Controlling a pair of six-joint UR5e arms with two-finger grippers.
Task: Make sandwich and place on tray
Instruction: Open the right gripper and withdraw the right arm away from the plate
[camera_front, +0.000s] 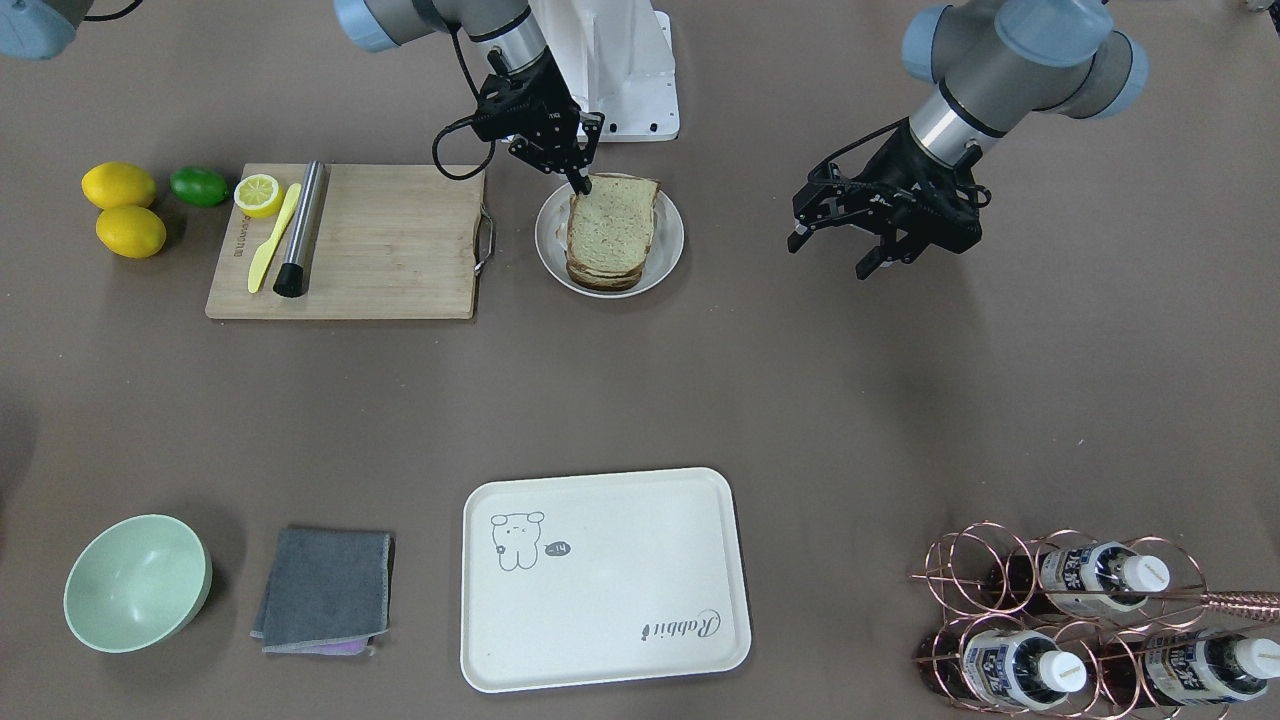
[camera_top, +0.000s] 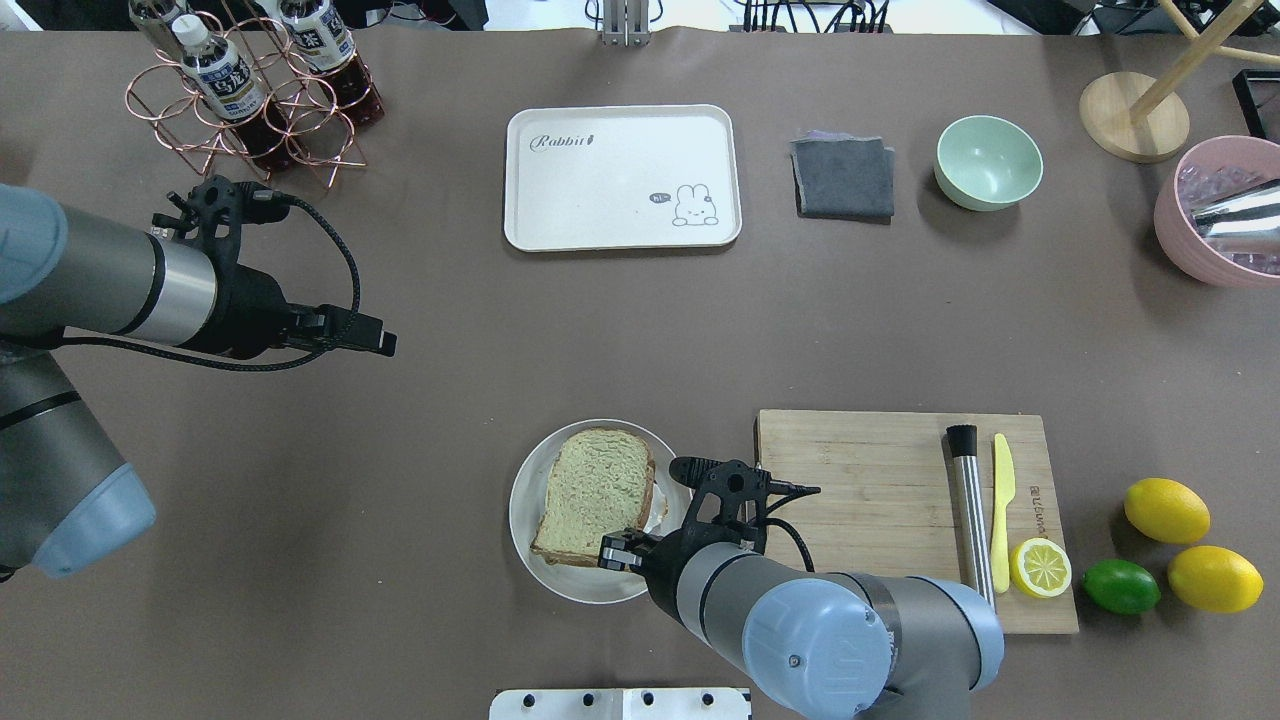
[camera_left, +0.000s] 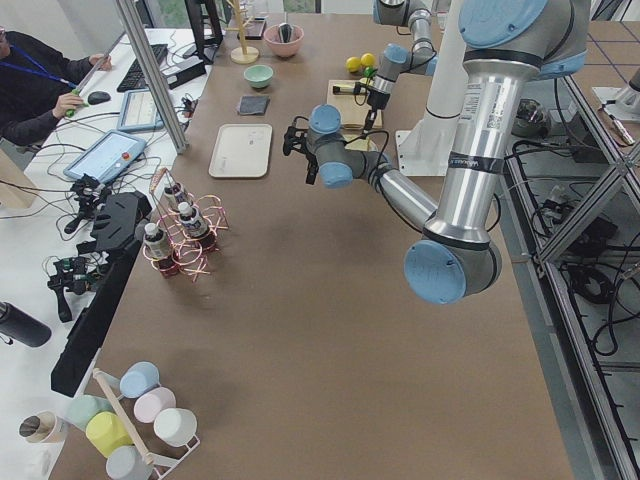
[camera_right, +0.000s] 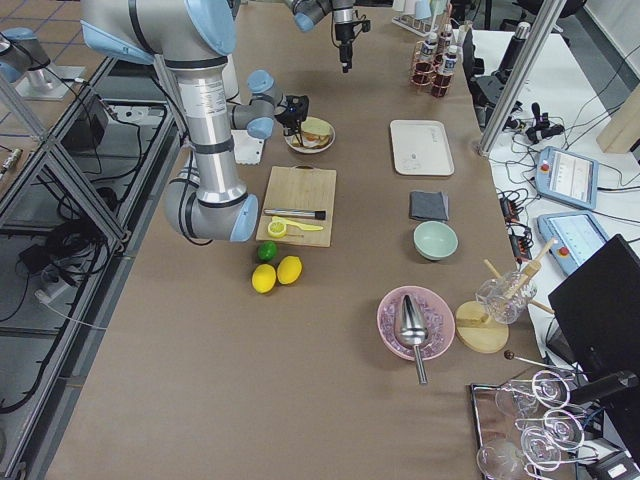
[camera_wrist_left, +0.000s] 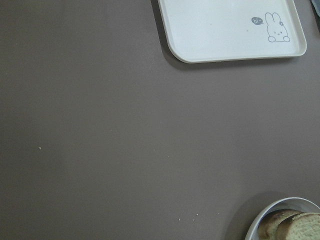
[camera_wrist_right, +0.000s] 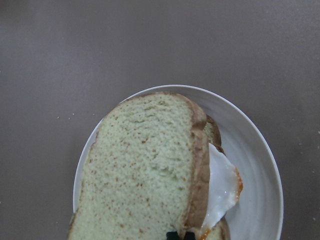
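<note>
The sandwich (camera_front: 607, 232) lies on a round white plate (camera_front: 672, 245): speckled bread slices with a white fried egg (camera_wrist_right: 223, 186) between them. My right gripper (camera_front: 582, 184) is shut on the near edge of the top slice; its fingertips show close together at the bottom of the right wrist view (camera_wrist_right: 181, 235). The top slice (camera_top: 592, 490) sits askew over the stack. The cream tray (camera_front: 600, 580) with the rabbit drawing lies bare at the far side of the table (camera_top: 620, 175). My left gripper (camera_front: 868, 256) hovers open and empty above bare table, apart from the plate.
A wooden cutting board (camera_front: 390, 240) beside the plate holds a yellow knife (camera_front: 272, 238), a steel muddler (camera_front: 300, 228) and a lemon half (camera_front: 259, 194). Lemons and a lime (camera_front: 199, 186) lie beyond it. A green bowl (camera_front: 137, 582), grey cloth (camera_front: 325, 588) and bottle rack (camera_front: 1070, 620) flank the tray.
</note>
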